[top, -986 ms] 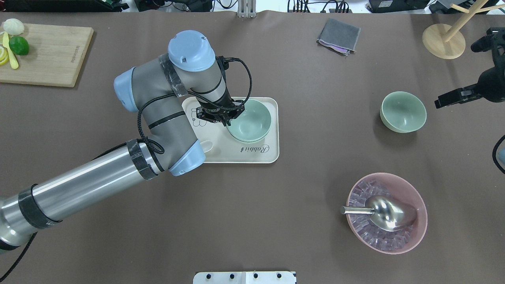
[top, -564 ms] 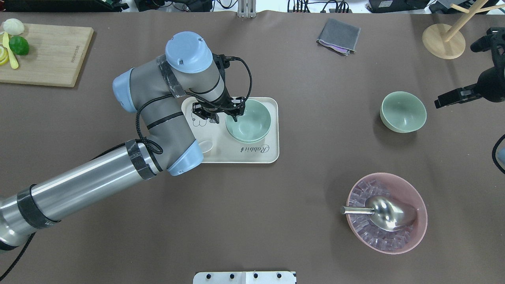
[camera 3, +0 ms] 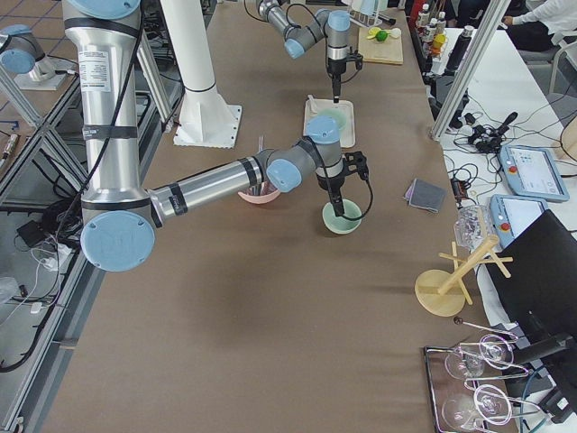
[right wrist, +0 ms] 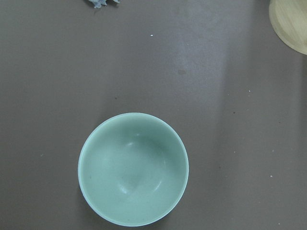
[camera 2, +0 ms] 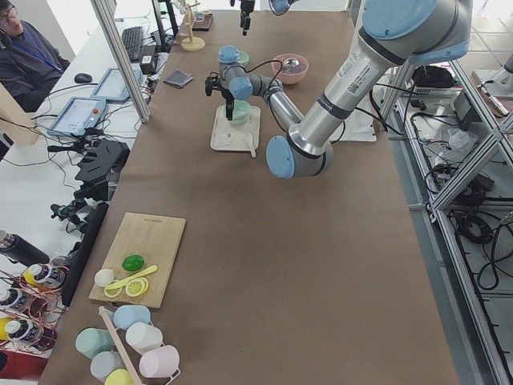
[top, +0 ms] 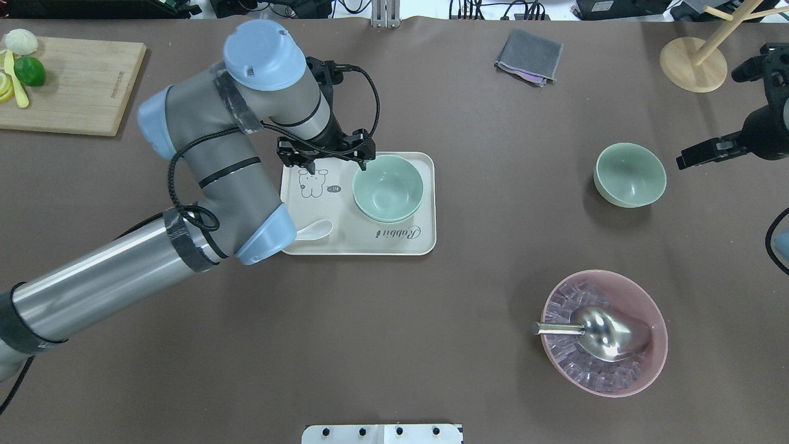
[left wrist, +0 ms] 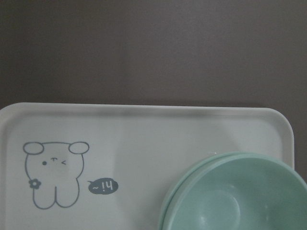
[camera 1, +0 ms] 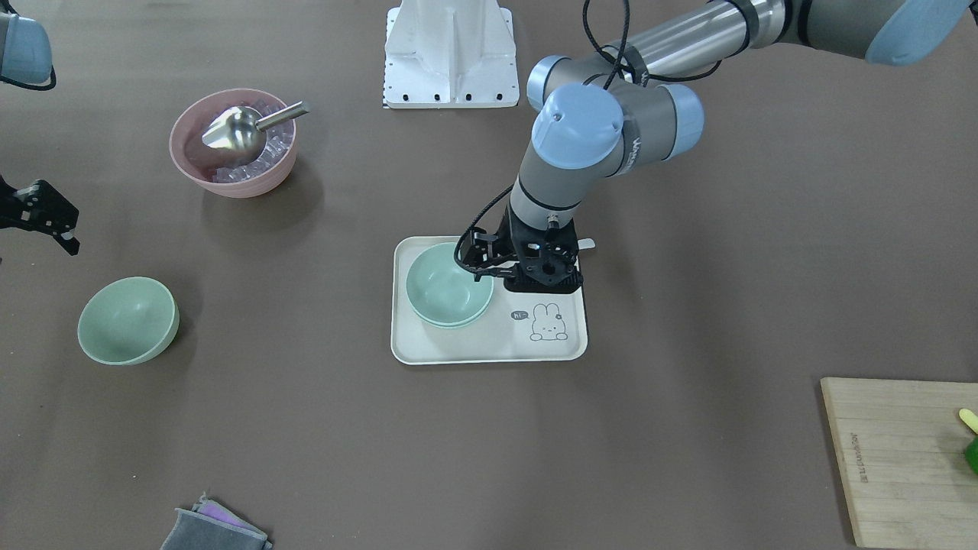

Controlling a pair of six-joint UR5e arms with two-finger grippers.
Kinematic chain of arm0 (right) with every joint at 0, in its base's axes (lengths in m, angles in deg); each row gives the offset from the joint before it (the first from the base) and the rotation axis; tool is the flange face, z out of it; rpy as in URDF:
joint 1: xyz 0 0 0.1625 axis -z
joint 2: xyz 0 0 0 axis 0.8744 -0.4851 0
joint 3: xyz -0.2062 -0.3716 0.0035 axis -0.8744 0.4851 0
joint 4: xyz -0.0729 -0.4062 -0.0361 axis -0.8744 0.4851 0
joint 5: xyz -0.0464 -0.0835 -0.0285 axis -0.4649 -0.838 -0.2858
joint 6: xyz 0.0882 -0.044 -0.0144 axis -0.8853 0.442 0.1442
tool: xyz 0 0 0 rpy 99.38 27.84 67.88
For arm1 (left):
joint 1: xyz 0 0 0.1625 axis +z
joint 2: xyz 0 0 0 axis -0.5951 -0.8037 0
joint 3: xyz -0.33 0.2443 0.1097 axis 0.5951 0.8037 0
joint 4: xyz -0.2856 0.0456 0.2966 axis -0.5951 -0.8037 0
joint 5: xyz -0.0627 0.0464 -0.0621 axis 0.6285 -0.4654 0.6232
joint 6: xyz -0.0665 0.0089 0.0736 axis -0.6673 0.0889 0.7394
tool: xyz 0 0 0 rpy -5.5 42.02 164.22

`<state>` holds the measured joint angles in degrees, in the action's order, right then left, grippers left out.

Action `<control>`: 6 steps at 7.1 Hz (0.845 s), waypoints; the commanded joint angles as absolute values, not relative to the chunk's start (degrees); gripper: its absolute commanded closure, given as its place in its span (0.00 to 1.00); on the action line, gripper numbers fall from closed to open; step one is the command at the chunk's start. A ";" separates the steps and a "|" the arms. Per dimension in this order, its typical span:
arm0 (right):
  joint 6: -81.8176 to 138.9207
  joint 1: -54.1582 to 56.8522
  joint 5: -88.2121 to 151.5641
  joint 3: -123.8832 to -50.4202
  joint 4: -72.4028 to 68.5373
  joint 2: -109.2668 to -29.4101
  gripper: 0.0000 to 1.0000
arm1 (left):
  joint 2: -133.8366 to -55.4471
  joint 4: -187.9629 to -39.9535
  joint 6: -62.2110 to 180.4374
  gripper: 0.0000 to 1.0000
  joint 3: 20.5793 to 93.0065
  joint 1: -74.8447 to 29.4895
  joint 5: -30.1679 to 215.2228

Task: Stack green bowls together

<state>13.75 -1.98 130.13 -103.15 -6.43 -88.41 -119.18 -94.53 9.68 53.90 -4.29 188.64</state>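
Two green bowls (top: pixel 388 188) sit nested on the right half of a white tray (top: pixel 370 243); the stack also shows in the left wrist view (left wrist: pixel 235 196). My left gripper (top: pixel 335 163) is open and empty. It hangs over the tray's far edge, just left of the stack and clear of it. The third green bowl (top: pixel 630 174) stands alone on the table at the right, and it shows in the right wrist view (right wrist: pixel 133 168). My right gripper (top: pixel 684 161) looks open and empty, hovering just right of that bowl.
A white spoon (top: pixel 314 230) lies on the tray's near left. A pink bowl (top: pixel 604 333) with ice and a metal scoop stands at the near right. A grey cloth (top: pixel 529 57), a wooden stand (top: pixel 693 65) and a cutting board (top: pixel 68 83) line the far side.
My left gripper was shut on the upper bowl's rim; it has opened, let go, and drawn up and back to the tray's far edge. The right arm has barely moved.
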 commanded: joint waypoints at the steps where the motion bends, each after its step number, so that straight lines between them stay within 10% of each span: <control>1: 13.41 -1.25 128.80 -102.88 -6.26 -88.48 0.00 | -107.98 -81.84 24.70 0.02 70.08 -9.33 190.00; 6: 12.45 -1.16 129.50 -100.60 -6.17 -88.74 0.00 | -83.81 -79.50 69.91 0.02 68.41 -43.39 202.83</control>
<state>12.51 -1.18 129.39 -101.43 -6.24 -88.72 -91.32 -79.53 59.97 70.19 -34.91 201.29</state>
